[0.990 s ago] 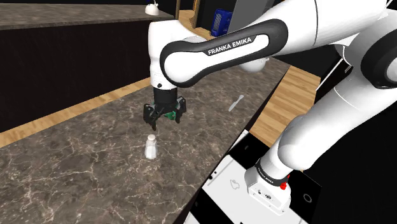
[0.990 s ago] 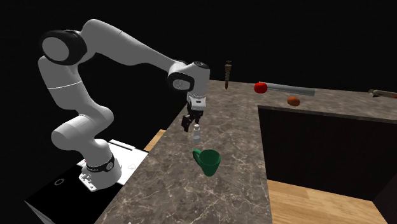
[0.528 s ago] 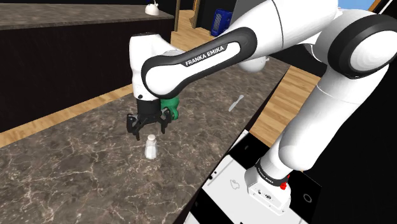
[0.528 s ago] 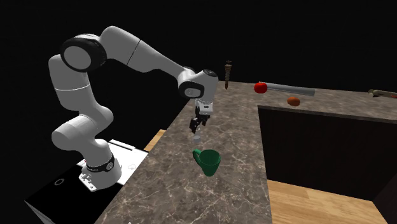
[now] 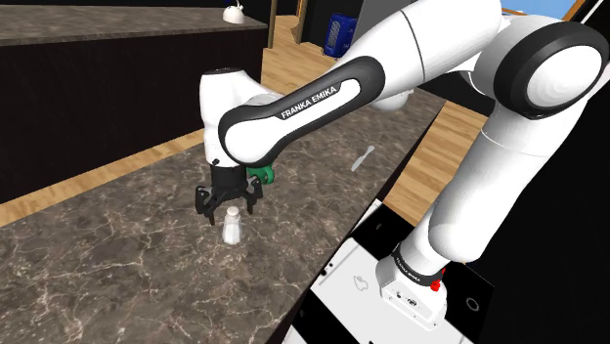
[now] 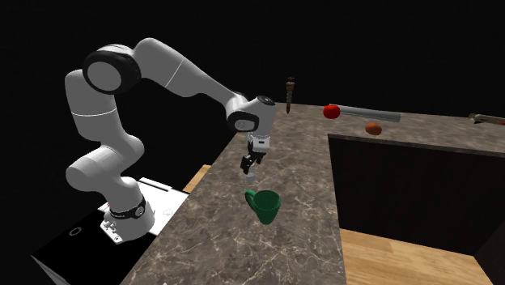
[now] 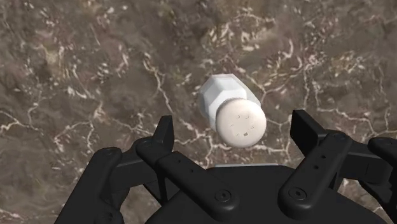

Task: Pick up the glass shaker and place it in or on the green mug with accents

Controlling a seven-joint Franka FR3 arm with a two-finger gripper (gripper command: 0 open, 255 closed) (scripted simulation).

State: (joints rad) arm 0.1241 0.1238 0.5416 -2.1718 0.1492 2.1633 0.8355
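Your claw (image 5: pixel 230 203) hangs wide open and empty, pointing down, probably so its fingers can drop either side of the white-capped shaker (image 7: pixel 234 114). The shaker stands upright on the marbled surface (image 7: pixel 76 57), right under the claw and centred between the fingers, untouched. The green mug (image 6: pixel 264 204) sits near the claw.

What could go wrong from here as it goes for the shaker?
1. The open gripper hangs just above the upright shaker; a slightly off descent could let a finger clip its cap and tip it.
2. The green mug stands close by, so the fingers might nudge it.
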